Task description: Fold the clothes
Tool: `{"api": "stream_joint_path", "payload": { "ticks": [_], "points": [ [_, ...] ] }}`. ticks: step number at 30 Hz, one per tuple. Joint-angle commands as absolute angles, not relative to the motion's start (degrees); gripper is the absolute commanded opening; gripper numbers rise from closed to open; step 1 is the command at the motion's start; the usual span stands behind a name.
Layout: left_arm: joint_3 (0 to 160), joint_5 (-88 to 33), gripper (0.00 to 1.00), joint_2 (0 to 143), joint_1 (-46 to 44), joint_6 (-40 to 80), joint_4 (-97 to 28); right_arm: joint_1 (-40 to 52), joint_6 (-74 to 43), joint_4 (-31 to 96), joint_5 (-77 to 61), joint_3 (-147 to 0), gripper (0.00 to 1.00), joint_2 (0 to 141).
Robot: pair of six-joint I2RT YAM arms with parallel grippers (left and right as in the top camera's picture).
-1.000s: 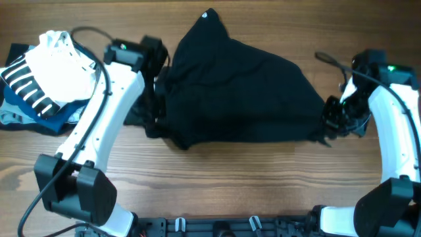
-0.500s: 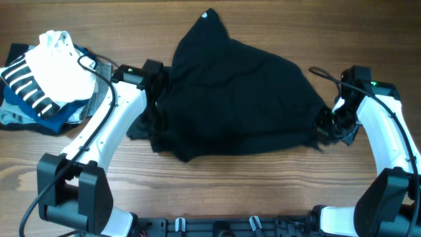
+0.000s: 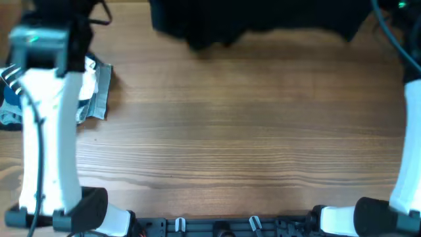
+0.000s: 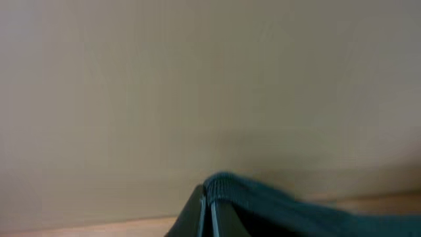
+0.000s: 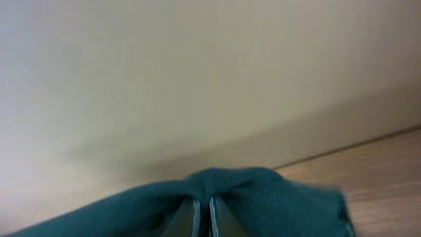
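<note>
Stretching along the far edge of the overhead view, the large black T-shirt of soft fabric [image 3: 256,18] shows only as a dark band, from left of the middle to near the right side. Its near edge is uneven and the rest is cut off by the frame. I cannot tell if it touches the brown wooden table [image 3: 230,131] or is above it.

The left gripper [image 4: 210,209] has its two fingers pressed together on a rounded fold of this cloth, which looks dark greenish in the wrist view. The right gripper [image 5: 202,220] pinches another fold in the same way, with cloth spreading to both sides. Behind both folds is a plain pale beige wall [image 4: 197,79].

The white left arm [image 3: 43,131] reaches from near to far along the left side, and the white right arm [image 3: 411,145] does so at the right edge. Just beside the left arm, on the table, lies a small heap of white, grey and navy cloth [image 3: 97,89], well apart from the T-shirt.
</note>
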State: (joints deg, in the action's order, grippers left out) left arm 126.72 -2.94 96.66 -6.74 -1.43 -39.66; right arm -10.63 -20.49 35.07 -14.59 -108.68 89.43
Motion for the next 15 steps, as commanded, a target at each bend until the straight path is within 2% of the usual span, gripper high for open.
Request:
{"api": "stream_joint_path", "payload": {
  "ticks": [1, 8, 12, 15],
  "points": [
    [137.97, -1.61, 0.04, 96.09, -6.59, -7.31, -55.22, -12.62, -17.21, 44.53, -13.17, -114.78, 0.04, 88.73],
    [136.46, 0.84, 0.04, 98.35, -6.59, -4.36, -84.64, -12.82, -12.88, 68.07, -8.19, -112.16, 0.04, 90.17],
    [128.77, -3.14, 0.04, 102.04, -6.63, -0.12, -92.75, -12.71, -11.94, 73.65, -7.68, -102.76, 0.04, 90.94],
    [117.73, -4.62, 0.04, 103.90, -6.63, 3.97, -95.44, -12.71, -12.03, 75.92, -7.70, -90.04, 0.04, 90.91]
  ]
}}
